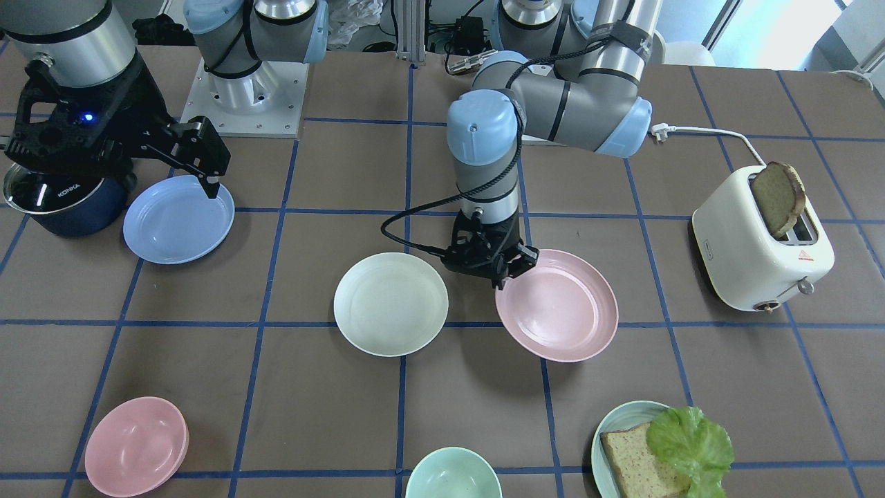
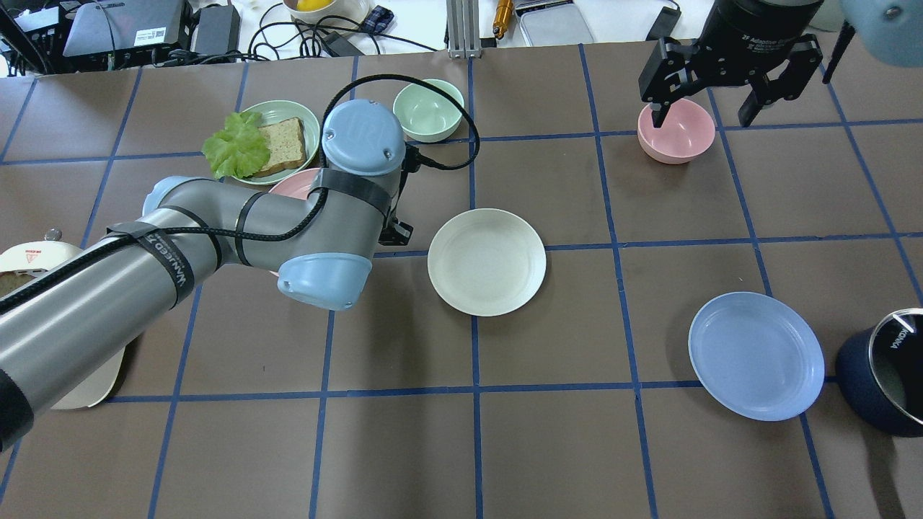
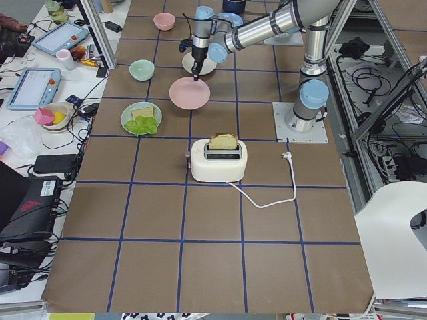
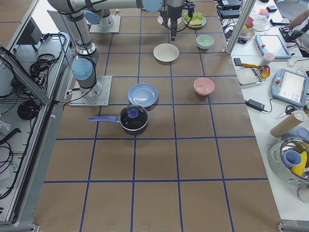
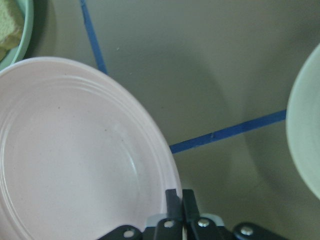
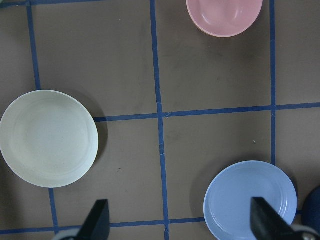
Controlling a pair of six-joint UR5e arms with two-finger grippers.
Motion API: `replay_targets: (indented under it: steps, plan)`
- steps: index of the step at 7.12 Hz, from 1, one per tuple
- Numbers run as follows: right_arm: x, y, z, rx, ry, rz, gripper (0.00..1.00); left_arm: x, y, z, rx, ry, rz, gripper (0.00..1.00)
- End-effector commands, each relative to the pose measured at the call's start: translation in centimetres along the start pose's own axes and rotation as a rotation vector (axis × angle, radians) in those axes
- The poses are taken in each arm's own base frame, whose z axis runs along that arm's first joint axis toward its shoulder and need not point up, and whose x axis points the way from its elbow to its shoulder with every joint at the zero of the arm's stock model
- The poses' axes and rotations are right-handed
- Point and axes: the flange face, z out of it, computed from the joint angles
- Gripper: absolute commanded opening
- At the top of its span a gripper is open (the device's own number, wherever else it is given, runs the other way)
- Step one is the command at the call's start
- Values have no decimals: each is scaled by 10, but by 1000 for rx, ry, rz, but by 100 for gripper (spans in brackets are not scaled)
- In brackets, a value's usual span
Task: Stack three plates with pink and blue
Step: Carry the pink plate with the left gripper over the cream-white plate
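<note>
2 jaws of the left gripper [image 1: 499, 275] pinch the pink plate [image 1: 563, 311] at its upper-left rim, right of centre in the front view. We see the right gripper [image 6: 180, 215] spread wide, holding nothing. Round, shallow and matte, the cream plate [image 1: 390, 304] lies at centre and the blue plate [image 1: 178, 220] at upper left.

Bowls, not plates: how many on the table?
2. A deep pink matte bowl on the robot's right side, far from its base; a pale mint-green bowl in the same far row, near the middle. None seem hidden.
</note>
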Motion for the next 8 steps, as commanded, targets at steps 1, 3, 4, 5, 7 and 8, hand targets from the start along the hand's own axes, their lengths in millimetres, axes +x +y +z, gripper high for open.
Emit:
replay_targets:
  steps: [1,3,4,5,7,8]
  plan:
    - [0,0,0,-1,1,-5,100,64,7,-18,30,20,100,0]
    - [0,0,1,-3,3,-9,100,109,19,-31,51,38,108,0]
    - [1,0,1,0,9,-10,100,132,18,-44,80,47,147,0]
    - [1,0,1,0,7,-10,100,156,13,-53,96,84,178,0]
    - [1,-1,0,5,12,-10,100,188,4,-47,95,110,239,0]
    - [1,-1,0,11,15,-11,100,202,5,-37,82,103,264,0]
